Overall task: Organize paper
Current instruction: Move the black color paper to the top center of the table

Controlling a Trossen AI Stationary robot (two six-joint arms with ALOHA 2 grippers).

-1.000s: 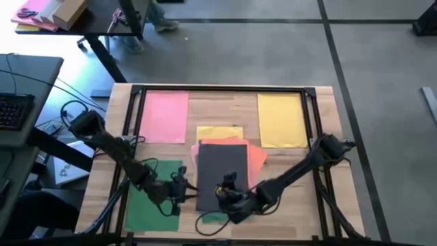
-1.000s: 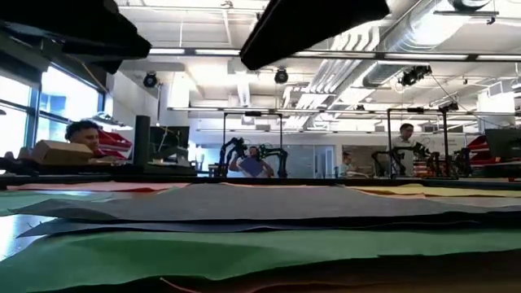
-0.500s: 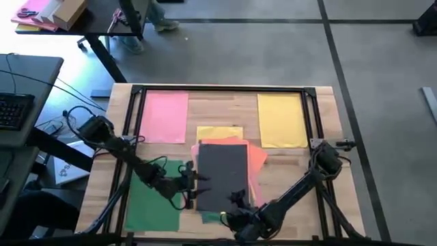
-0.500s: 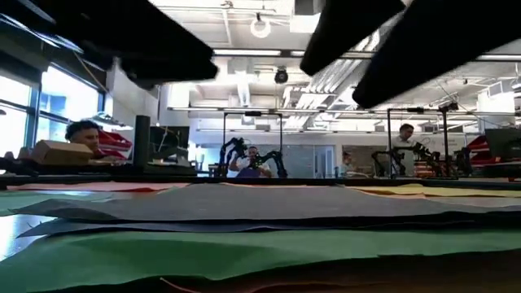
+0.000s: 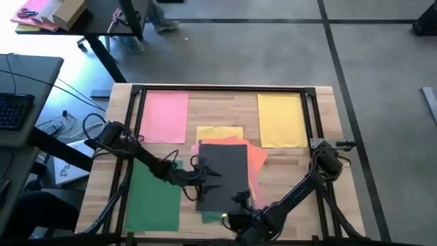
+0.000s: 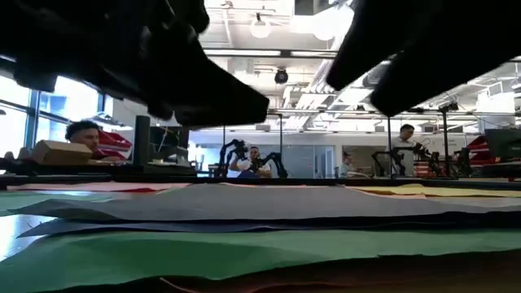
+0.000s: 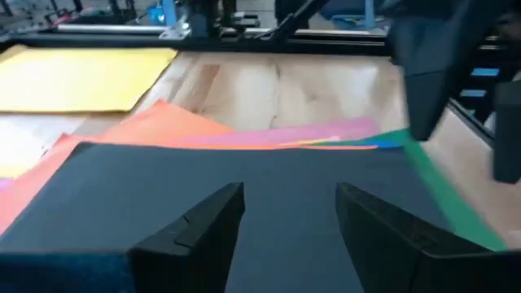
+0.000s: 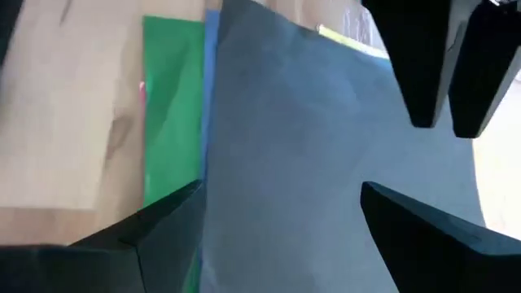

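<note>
overhead, the left gripper point(image 5: 208, 172) sits at the left edge of the dark grey sheet point(image 5: 224, 174) topping the central pile, and the right gripper point(image 5: 240, 200) at its near edge. both wrist views show fingers point(image 7: 199, 228) spread wide over that grey sheet, holding nothing, with orange point(image 7: 155, 122) and green point(image 8: 167, 114) peeking beneath.

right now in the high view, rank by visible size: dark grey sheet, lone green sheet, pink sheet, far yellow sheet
1. Lone green sheet, largest showing.
2. Dark grey sheet, though both grippers cover parts of it.
3. Pink sheet and far yellow sheet look alike, so no ranking between them.
</note>
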